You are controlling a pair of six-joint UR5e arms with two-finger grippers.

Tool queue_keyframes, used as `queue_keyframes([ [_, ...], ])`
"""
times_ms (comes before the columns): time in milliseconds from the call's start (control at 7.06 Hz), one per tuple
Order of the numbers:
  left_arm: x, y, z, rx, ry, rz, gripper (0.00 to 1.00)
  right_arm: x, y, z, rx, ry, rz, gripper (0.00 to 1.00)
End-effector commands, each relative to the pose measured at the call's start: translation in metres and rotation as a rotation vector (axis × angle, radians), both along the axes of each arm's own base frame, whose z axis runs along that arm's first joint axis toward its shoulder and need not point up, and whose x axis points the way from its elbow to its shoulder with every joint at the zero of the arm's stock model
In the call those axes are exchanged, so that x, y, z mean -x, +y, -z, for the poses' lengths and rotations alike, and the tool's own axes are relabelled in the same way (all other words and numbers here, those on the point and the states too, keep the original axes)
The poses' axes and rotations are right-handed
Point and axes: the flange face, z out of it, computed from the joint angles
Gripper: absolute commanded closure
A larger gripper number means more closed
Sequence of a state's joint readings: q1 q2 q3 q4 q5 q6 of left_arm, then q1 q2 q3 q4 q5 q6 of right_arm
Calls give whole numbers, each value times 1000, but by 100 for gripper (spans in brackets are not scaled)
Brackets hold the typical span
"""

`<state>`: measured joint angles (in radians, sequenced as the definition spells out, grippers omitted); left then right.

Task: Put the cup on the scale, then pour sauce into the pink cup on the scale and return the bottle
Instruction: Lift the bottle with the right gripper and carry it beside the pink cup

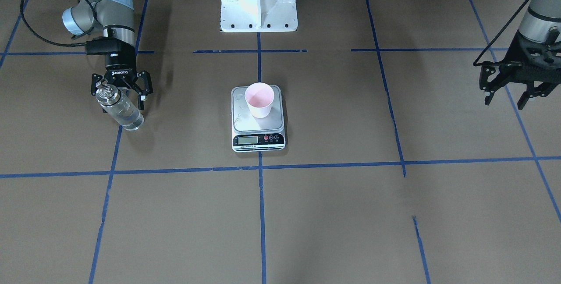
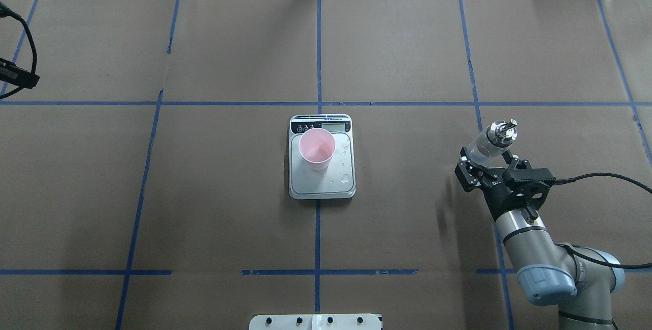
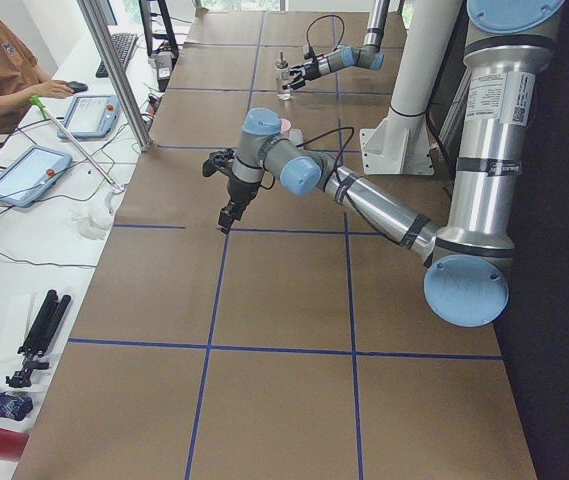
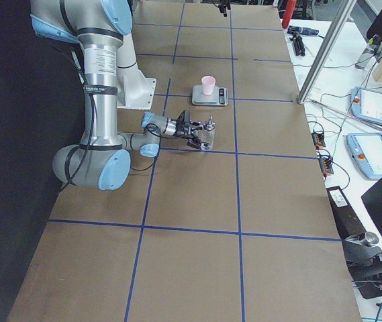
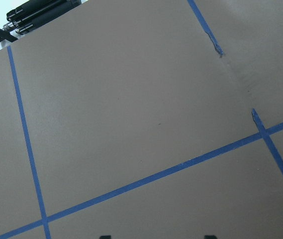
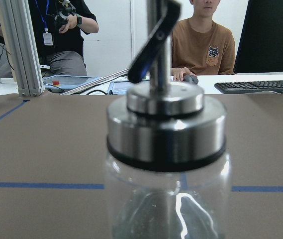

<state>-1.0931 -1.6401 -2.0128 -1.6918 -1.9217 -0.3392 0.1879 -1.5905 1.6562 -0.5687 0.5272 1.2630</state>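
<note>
The pale pink cup (image 1: 259, 100) stands upright on the steel platform of the scale (image 1: 258, 140) at the table's middle; both also show in the overhead view, cup (image 2: 317, 149) and scale (image 2: 322, 188). The clear glass bottle (image 1: 122, 111) with silver cap stands on the table by the robot's right side, with clear sauce low inside. My right gripper (image 1: 119, 97) is open, its fingers spread wide on either side of the bottle (image 2: 481, 149) without clamping it. The cap fills the right wrist view (image 6: 166, 127). My left gripper (image 1: 504, 102) is open and empty, high above the table's left side.
Water drops (image 2: 345, 177) lie on the scale's platform beside the cup. The white robot pedestal (image 1: 258, 3) stands behind the scale. Blue tape lines (image 1: 262, 166) grid the brown table. Operators and tablets (image 3: 39, 170) are past the far edge.
</note>
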Motion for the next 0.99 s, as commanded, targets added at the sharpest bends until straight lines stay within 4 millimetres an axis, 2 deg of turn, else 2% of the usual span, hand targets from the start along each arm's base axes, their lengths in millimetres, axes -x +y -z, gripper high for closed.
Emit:
queue_keyframes([
  [0, 1, 0, 2, -1, -1, 3, 30, 3, -6, 1, -5, -7, -23, 0],
  [283, 0, 0, 2, -3, 0, 3, 30, 0, -9, -2, -4, 2, -30, 1],
  [425, 0, 0, 2, -3, 0, 3, 30, -2, -12, -3, -4, 4, -36, 4],
  [567, 0, -1, 3, -4, 1, 3, 30, -2, -13, -4, -4, 5, -38, 12],
  [708, 0, -1, 3, -4, 0, 5, 30, -1, -13, -1, -5, -1, -38, 60],
  [850, 0, -1, 3, -4, 0, 5, 30, -2, -13, -2, -8, 8, -37, 100],
])
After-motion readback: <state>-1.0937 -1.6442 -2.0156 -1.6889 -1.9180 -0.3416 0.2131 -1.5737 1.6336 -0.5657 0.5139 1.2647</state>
